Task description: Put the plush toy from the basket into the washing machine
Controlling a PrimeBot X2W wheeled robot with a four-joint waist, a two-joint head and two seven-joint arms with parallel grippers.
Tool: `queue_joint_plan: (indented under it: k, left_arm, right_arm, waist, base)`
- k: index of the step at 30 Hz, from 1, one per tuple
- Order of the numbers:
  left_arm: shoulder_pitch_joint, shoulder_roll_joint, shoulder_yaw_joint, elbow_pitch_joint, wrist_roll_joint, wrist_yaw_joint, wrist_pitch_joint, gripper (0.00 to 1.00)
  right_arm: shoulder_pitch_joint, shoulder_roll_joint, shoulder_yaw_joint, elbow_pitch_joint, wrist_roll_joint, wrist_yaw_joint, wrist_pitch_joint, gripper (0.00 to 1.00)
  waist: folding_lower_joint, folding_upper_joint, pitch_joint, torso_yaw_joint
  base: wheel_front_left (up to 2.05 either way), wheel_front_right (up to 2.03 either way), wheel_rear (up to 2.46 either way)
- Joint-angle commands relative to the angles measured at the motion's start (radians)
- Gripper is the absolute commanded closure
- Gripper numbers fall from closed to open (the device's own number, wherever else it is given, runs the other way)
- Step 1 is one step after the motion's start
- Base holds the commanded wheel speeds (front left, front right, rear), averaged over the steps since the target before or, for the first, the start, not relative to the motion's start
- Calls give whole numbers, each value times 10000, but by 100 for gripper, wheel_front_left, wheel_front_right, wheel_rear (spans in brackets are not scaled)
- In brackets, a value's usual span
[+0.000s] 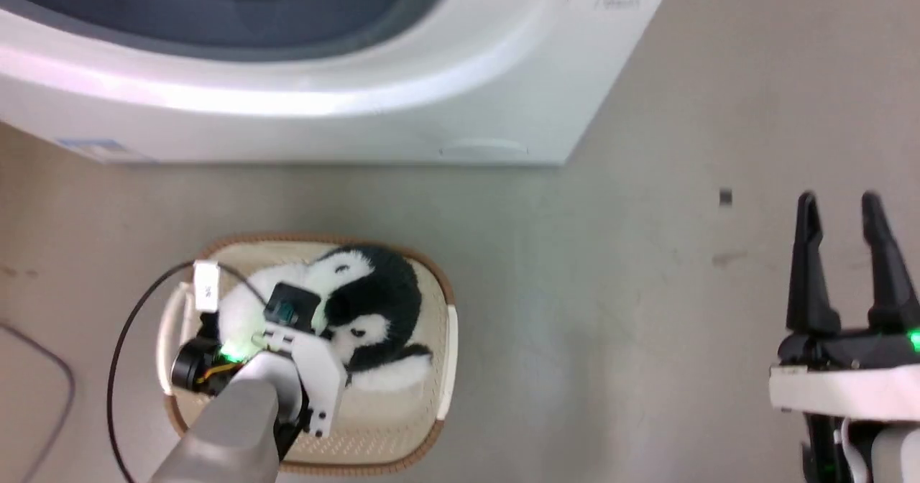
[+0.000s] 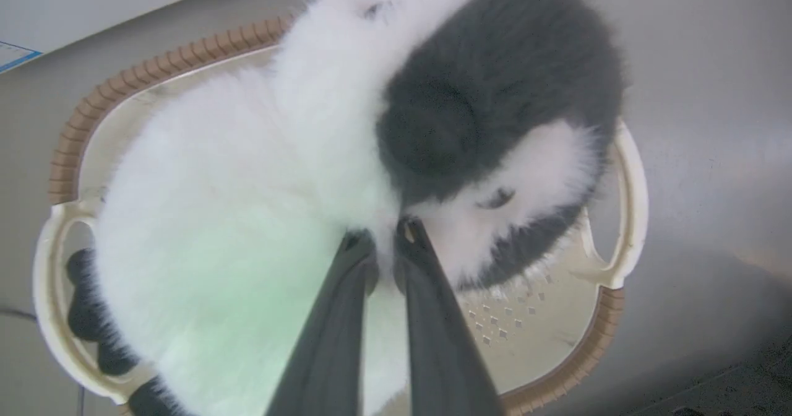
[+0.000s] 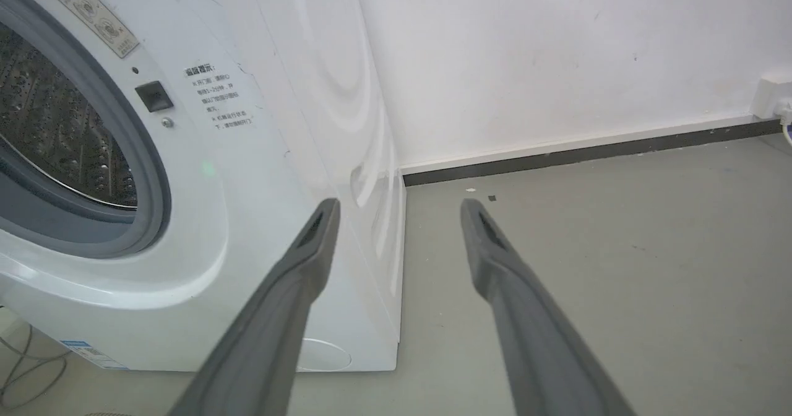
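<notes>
The black-and-white plush toy point(image 1: 366, 310) lies in the cream basket point(image 1: 402, 433) on the floor, in front of the white washing machine point(image 1: 302, 116). My left gripper point(image 2: 385, 238) reaches down into the basket and is shut on a tuft of white fur where the plush toy's point(image 2: 247, 205) belly meets its head. The basket's brown rim point(image 2: 99, 100) and white handle point(image 2: 628, 218) show around the toy. Far to the right my right gripper point(image 1: 839, 206) hangs open over bare floor, its fingers point(image 3: 309, 242) beside the washing machine's point(image 3: 260, 174) front corner. The grey-gasketed porthole point(image 3: 74, 150) stands open, with the steel drum visible.
A black cable point(image 1: 118, 353) loops on the floor left of the basket. A white wall with a dark skirting point(image 3: 588, 150) runs behind the machine, with a white socket point(image 3: 773, 97) at the far right. Open grey floor point(image 1: 611, 289) stretches between the basket and my right arm.
</notes>
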Motion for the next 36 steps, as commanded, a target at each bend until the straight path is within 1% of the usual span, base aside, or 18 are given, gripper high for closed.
queue_joint_plan:
  k: [1,7,12,16,20,25,29,33,36]
  left_arm:
    - [132,47,63,-24,-88,-10,-198,100]
    - [648,79,216,-175,-345,-3,-886,100]
    - [897,163,337,-672,-448,140,-1138,100]
    - [1091,320,484,-1343,-487,369,-1192,100]
    - [1354,599,745,-2570,-441,742,-1199,100]
    - [1741,937,1157,-4211,-352,1217,-1201,100]
    - [1867,1148,1581,-5291,-354,1559,-1202,100]
    - [1698,1274,2006,-6061,-372,1828,-1202,100]
    - [1326,1362,2259,-6321,-370,1916,-1202,100]
  right_arm:
    - [171,-4,22,48,-28,6,-42,0]
    - [751,-4,148,175,-15,6,-42,0]
    - [1170,-4,257,263,11,6,-42,0]
    - [1464,-4,350,317,39,6,-42,0]
    - [1667,-4,430,325,82,6,-42,0]
    - [1770,-4,466,295,128,6,-42,0]
    - [1720,-4,503,254,150,6,-42,0]
    - [1539,-4,528,189,183,6,-42,0]
    - [1301,-4,525,138,216,6,-42,0]
  waist:
    - [1,0,-720,164]
    - [1,0,-1661,331]
    - [1,0,-2335,456]
    - [1,0,-2808,509]
    - [1,0,-3123,503]
    - [1,0,-3262,421]
    - [1,0,-3152,239]
    - [1,0,-2808,-20]
    - [1,0,-2407,-252]
  base:
    - [0,0,0]
    - [0,0,0]
    - [0,0,0]
    - [0,0,0]
    - [0,0,0]
    - [0,0,0]
    - [0,0,0]
    - [0,0,0]
    - [0,0,0]
